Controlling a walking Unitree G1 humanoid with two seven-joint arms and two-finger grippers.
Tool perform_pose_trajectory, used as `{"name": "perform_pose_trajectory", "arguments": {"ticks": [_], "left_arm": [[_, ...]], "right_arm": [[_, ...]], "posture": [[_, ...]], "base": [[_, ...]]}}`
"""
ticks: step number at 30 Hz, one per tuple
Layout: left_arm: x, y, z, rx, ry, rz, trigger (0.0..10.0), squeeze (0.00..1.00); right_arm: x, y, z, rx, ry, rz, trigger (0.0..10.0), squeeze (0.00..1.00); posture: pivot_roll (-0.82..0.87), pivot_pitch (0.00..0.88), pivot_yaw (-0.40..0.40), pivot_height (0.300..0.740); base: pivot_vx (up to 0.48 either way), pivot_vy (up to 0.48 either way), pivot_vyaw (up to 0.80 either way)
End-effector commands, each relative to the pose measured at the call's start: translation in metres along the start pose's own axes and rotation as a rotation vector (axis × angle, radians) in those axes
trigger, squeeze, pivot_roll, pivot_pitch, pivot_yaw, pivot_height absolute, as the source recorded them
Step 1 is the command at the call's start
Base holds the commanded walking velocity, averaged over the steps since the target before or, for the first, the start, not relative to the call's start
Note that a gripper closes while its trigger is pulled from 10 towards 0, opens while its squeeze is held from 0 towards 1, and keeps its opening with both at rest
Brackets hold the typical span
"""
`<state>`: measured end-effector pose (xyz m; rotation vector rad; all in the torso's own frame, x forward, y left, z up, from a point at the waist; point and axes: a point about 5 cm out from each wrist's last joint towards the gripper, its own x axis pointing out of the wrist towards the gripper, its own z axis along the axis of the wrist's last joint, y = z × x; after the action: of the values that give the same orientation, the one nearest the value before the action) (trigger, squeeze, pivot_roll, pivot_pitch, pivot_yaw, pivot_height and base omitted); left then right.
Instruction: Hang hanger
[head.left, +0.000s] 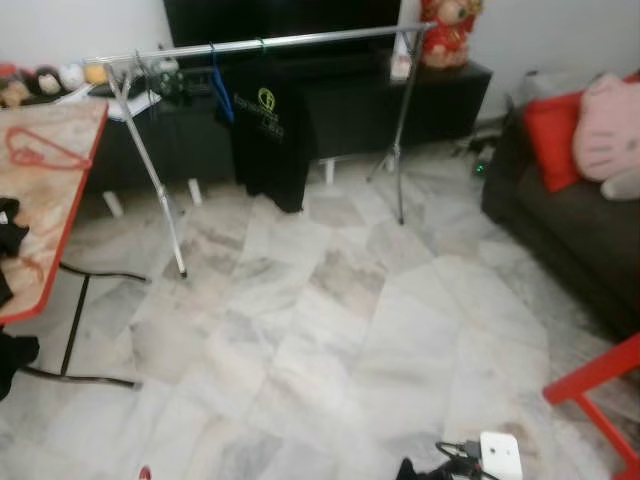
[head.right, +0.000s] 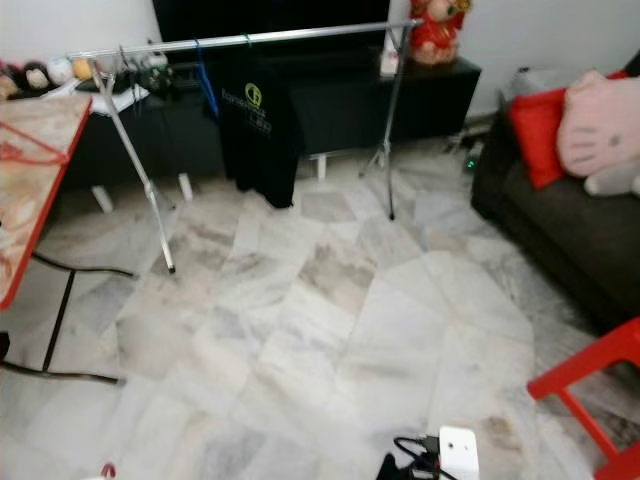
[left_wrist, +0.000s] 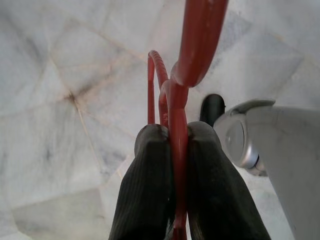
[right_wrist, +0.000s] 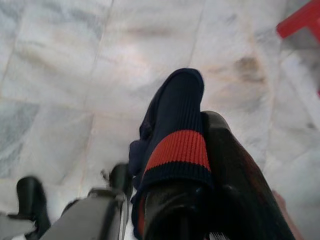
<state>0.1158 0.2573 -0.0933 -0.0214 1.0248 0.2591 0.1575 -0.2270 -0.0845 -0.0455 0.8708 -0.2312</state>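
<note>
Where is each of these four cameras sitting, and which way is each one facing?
Left eye view: on the head, looking forward and down at the clothes rack, black shirt and marble floor.
Right eye view: beside it, sharing that scene, slightly shifted.
Left wrist view: on the left wrist, facing down at the floor; left gripper shut on a red hanger.
Right wrist view: on the right wrist, facing the floor; right gripper holds navy cloth with a red stripe.

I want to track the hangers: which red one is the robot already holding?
The red plastic hanger clamped between the left gripper's black fingers. The other red hanger lies untouched on the marble-patterned table.
</note>
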Motion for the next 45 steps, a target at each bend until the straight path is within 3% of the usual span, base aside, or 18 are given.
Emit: {"name": "perform_pose_trajectory", "arguments": {"ticks": [1,3,5,6,8,10,13,17,20,41,42,43,44,45], "left_arm": [[0.001,-0.002,0.007,0.001,-0.037,0.002,10.0,0.00],[0.001,-0.002,0.011,0.012,-0.083,0.016,10.0,0.00],[0.001,-0.002,0.015,0.047,-0.116,0.028,10.0,0.00],[0.001,-0.003,0.026,0.095,-0.172,0.043,10.0,0.00],[0.002,-0.006,0.072,0.142,-0.352,0.037,10.0,0.00],[-0.001,-0.005,0.101,0.181,-0.467,0.030,10.0,0.00],[-0.008,-0.004,0.121,0.230,-0.577,0.024,10.0,0.00],[-0.021,-0.008,0.147,0.299,-0.722,-0.006,10.0,0.00],[-0.025,-0.010,0.153,0.317,-0.756,-0.016,10.0,0.00],[-0.032,-0.011,0.153,0.323,-0.751,-0.017,10.0,0.00],[-0.047,-0.058,0.177,0.516,-0.750,-0.338,10.0,0.00],[-0.063,-0.095,0.186,0.653,-0.734,-0.566,10.0,0.00],[-0.075,-0.119,0.188,0.744,-0.714,-0.707,10.0,0.00],[-0.078,-0.132,0.187,0.791,-0.710,-0.757,10.0,0.00]], "right_arm": [[0.002,-0.005,0.010,-0.004,-0.042,-0.023,10.0,0.00],[0.002,-0.006,0.012,-0.013,-0.065,-0.046,10.0,0.00],[0.007,-0.022,0.039,-0.024,-0.133,-0.082,10.0,0.00],[0.012,-0.045,0.085,-0.045,-0.226,-0.122,10.0,0.00],[0.012,-0.056,0.111,-0.083,-0.291,-0.150,10.0,0.00],[0.010,-0.062,0.124,-0.129,-0.334,-0.180,10.0,0.00],[0.008,-0.066,0.146,-0.251,-0.403,-0.209,10.0,0.00],[0.005,-0.062,0.175,-0.325,-0.477,-0.191,10.0,0.00],[0.005,-0.059,0.181,-0.332,-0.488,-0.171,10.0,0.00],[0.005,-0.058,0.182,-0.344,-0.489,-0.176,10.0,0.00],[0.008,0.006,0.207,-0.468,-0.510,0.023,10.0,0.00],[0.003,0.055,0.224,-0.572,-0.534,0.163,10.0,0.00],[-0.005,0.088,0.235,-0.647,-0.552,0.252,10.0,0.00],[-0.009,0.108,0.238,-0.687,-0.559,0.299,10.0,0.00]], "posture": [[-0.02,0.000,-0.016,0.740],[-0.02,0.000,-0.018,0.740],[-0.01,0.000,-0.017,0.740],[-0.01,0.000,-0.018,0.740],[-0.01,0.000,-0.019,0.740],[0.00,0.000,-0.019,0.740],[-0.01,0.000,-0.018,0.740],[-0.01,0.000,-0.022,0.740],[-0.01,0.000,-0.022,0.740],[-0.01,0.000,-0.022,0.740],[0.01,0.000,-0.039,0.740],[0.01,0.000,-0.039,0.740],[0.01,0.000,-0.039,0.740],[0.02,0.000,-0.045,0.740]], "base": [[0.000,0.000,0.00],[0.000,0.000,0.00],[0.000,0.000,0.00],[0.000,0.000,0.00],[0.000,0.000,0.00],[0.000,0.000,0.00],[0.000,0.000,0.00],[0.000,0.000,0.00],[0.000,0.000,0.00],[0.000,0.000,0.00],[0.000,0.000,0.00],[0.000,0.000,0.00],[0.000,0.000,0.00],[0.000,0.000,0.00]]}}
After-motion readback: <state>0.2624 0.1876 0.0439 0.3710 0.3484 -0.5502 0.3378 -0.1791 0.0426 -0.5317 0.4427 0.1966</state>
